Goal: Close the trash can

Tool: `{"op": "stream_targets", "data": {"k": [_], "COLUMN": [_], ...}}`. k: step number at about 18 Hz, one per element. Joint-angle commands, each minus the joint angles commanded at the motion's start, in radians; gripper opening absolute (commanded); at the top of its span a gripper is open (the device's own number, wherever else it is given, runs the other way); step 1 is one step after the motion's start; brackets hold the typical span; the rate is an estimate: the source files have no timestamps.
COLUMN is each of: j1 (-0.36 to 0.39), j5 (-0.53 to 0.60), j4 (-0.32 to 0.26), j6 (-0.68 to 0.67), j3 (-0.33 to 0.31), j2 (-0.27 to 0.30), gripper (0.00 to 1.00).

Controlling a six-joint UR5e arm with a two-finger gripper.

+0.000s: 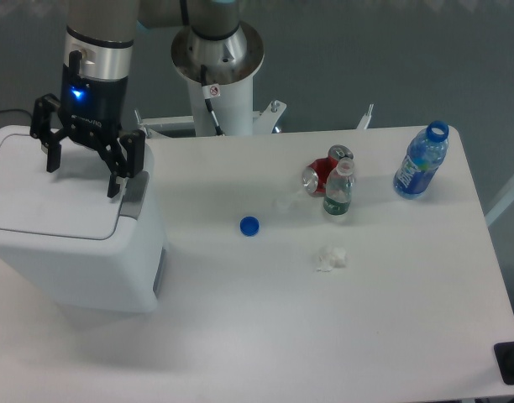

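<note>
The trash can [81, 252], a large white boxy bin, stands at the left end of the table. Its flat white lid [39, 197] lies down flat on top, with a grey latch strip [134, 197] along its right edge. My gripper [81, 175] hangs above the lid's back right part, fingers spread wide and open, nothing between them. The fingertips appear slightly above the lid surface.
On the white table [265, 327] lie a blue bottle cap [249, 225], a crumpled white tissue [331, 258], a red can on its side [322, 170], a small clear bottle [338, 191] and an uncapped blue bottle [421, 161]. The robot base [217, 59] rises behind the table.
</note>
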Motion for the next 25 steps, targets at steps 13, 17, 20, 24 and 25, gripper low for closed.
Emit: {"op": "stream_targets", "data": {"k": [13, 17, 20, 24, 25], "j1": [0.000, 0.000, 0.002, 0.011, 0.014], "j5": [0.000, -0.002, -0.002, -0.011, -0.012], "j4": [0.000, 0.000, 0.000, -0.005, -0.006], "j6": [0.000, 0.000, 0.002, 0.000, -0.003], "j3": [-0.005, -0.005, -0.003, 0.005, 0.008], "j2": [-0.003, -0.006, -0.003, 0.018, 0.032], "gripper": [1.00, 1.00, 1.00, 1.00, 1.00]}}
